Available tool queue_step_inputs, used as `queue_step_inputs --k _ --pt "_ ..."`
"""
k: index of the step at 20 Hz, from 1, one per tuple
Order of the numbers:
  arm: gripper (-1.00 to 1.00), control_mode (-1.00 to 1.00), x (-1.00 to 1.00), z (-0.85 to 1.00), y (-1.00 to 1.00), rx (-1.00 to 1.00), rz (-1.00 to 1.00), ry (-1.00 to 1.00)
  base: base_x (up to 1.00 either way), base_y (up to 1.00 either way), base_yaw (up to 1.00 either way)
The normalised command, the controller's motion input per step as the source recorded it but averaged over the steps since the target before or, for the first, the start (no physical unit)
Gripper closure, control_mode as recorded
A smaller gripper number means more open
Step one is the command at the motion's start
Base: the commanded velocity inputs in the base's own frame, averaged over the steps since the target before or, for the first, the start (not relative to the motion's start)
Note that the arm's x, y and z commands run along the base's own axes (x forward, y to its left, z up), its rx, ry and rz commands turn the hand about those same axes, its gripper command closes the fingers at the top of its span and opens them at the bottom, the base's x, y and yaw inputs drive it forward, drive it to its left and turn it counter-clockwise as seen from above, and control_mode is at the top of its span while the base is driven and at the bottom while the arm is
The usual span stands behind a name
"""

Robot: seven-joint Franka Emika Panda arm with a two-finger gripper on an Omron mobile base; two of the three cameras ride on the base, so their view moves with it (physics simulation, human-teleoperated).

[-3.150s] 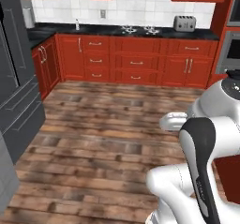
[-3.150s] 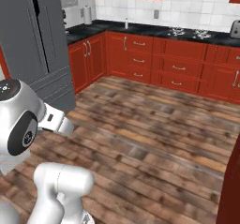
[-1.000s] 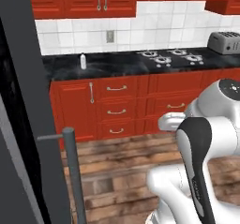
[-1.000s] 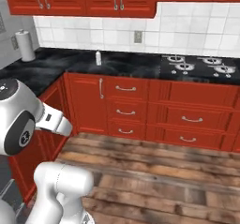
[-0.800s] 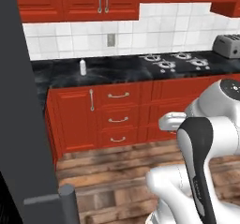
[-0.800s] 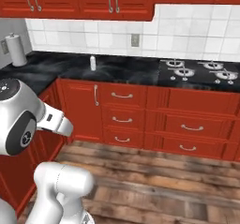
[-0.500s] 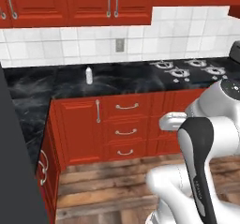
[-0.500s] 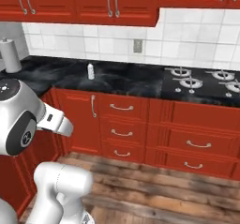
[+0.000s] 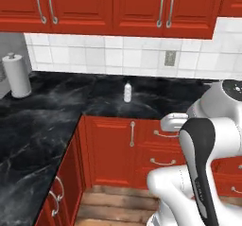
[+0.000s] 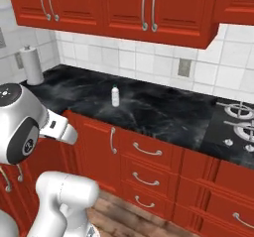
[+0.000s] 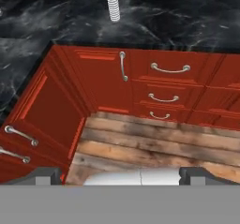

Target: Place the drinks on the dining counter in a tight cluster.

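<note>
One of the drinks, a small clear bottle with a teal cap (image 9: 127, 92) (image 10: 115, 96) (image 11: 113, 3), stands upright on the black counter (image 9: 56, 111) with red cabinets under a white tiled wall. My gripper (image 11: 124, 175) is open, its two dark fingertips (image 11: 47, 175) far apart with nothing between them. It hangs well short of the bottle, above the wooden floor in front of the cabinets. The dining counter is out of view.
A paper towel roll (image 9: 18, 76) (image 10: 32, 65) stands at the counter's left corner. Stove burners (image 10: 238, 114) lie to the right. Red upper cabinets (image 9: 118, 7) hang over the counter. The counter turns a corner along the left side (image 11: 18, 63).
The whole picture has shifted: the base has driven closer to the corner counter, so the bottle and cabinets look larger. The gripper stays open.
</note>
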Motion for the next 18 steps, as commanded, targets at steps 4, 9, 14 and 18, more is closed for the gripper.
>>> queue_step_inputs --k 4,9,14,18 --pt "-1.00 1.00 0.00 0.00 0.00 0.00 0.00 0.00 1.00 -0.14 0.06" --pt "-1.00 1.00 0.00 0.00 0.00 0.00 0.00 0.00 0.92 0.13 -0.12" --pt "-1.00 1.00 0.00 0.00 0.00 0.00 0.00 0.00 0.13 0.44 -0.23" --pt "-1.00 1.00 0.00 0.00 0.00 0.00 0.00 0.00 0.00 0.23 -0.37"
